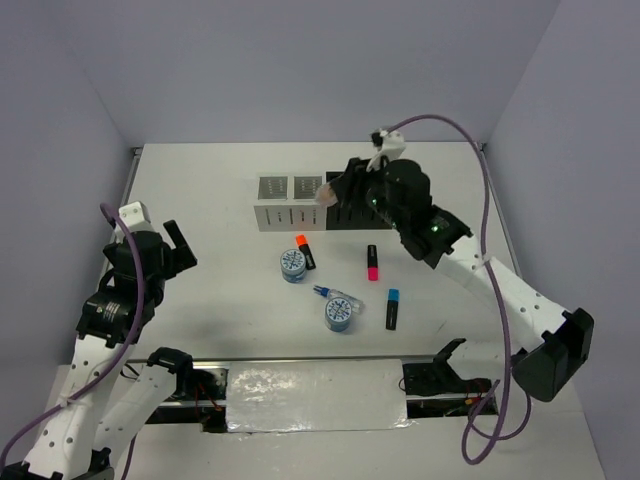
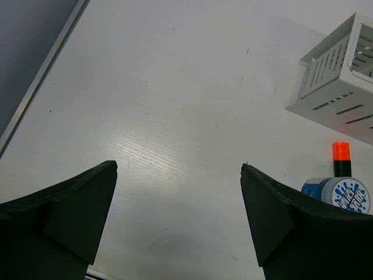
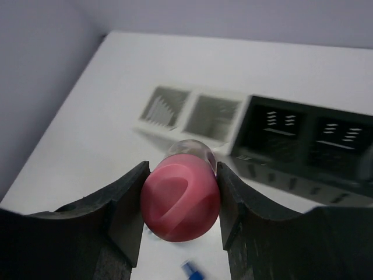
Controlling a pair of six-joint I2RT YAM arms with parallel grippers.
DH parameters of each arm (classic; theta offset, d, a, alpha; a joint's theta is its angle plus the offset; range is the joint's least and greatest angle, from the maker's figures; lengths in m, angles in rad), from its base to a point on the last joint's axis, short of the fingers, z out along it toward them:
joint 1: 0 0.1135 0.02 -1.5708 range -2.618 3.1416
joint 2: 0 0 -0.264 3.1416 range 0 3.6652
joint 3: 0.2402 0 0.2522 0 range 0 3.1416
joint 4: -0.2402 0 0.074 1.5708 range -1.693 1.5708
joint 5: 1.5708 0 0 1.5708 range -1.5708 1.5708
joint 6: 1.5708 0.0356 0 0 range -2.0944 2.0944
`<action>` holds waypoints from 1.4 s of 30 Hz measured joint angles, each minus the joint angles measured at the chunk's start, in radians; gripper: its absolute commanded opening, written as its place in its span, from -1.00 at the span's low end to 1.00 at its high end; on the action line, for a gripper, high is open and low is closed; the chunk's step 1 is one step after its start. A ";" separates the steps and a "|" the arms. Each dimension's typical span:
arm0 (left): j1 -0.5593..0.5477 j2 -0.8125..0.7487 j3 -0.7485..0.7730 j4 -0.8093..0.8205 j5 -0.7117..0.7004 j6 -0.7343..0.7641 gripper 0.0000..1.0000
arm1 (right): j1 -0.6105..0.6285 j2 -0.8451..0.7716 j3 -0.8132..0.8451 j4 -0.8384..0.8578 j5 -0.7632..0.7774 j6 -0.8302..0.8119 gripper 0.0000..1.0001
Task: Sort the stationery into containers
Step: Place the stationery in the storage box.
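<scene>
Clamping the pink capped cylinder, the right gripper hovered at 12 o'clock near the seam between white organiser and black organiser; release there risked a rim strike. Left gripper, at 9 o'clock, stood open, empty.

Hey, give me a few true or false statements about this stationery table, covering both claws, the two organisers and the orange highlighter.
1. The right claw is shut on the pink capped cylinder. True.
2. The left claw grips a highlighter. False: it is open with nothing between its fingers.
3. In the top view, the white organiser stands directly left of the black organiser. True.
4. The orange-capped highlighter stands inside the white organiser. False: it lies on the table in front of that organiser, next to a patterned disc.
</scene>
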State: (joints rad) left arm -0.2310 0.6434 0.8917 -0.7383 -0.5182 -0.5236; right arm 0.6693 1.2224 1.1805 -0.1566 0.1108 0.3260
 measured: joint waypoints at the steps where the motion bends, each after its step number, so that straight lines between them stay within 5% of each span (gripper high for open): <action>1: 0.000 -0.001 0.000 0.000 0.000 0.000 0.99 | -0.040 0.010 0.029 -0.026 0.039 -0.006 -1.00; 9: 0.002 -0.007 0.000 0.002 0.000 0.000 0.99 | -0.343 0.197 0.143 -0.185 0.145 -0.031 -1.00; 33: 0.002 0.010 0.000 0.005 0.012 0.001 0.99 | -0.369 0.405 0.281 -0.230 0.098 -0.085 -0.99; 37: 0.002 0.010 0.000 0.006 0.018 0.001 0.99 | -0.369 0.443 0.283 -0.256 0.101 -0.085 -0.61; 39: 0.002 0.010 0.000 0.006 0.019 0.001 0.99 | -0.369 0.449 0.283 -0.261 0.102 -0.085 0.09; 42: 0.002 0.013 0.000 0.006 0.023 0.002 0.99 | -0.370 0.450 0.283 -0.264 0.098 -0.085 0.47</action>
State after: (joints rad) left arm -0.2295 0.6563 0.8917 -0.7322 -0.4957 -0.5220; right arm 0.2996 1.6726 1.4635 -0.4210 0.2085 0.2409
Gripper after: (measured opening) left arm 0.993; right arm 0.623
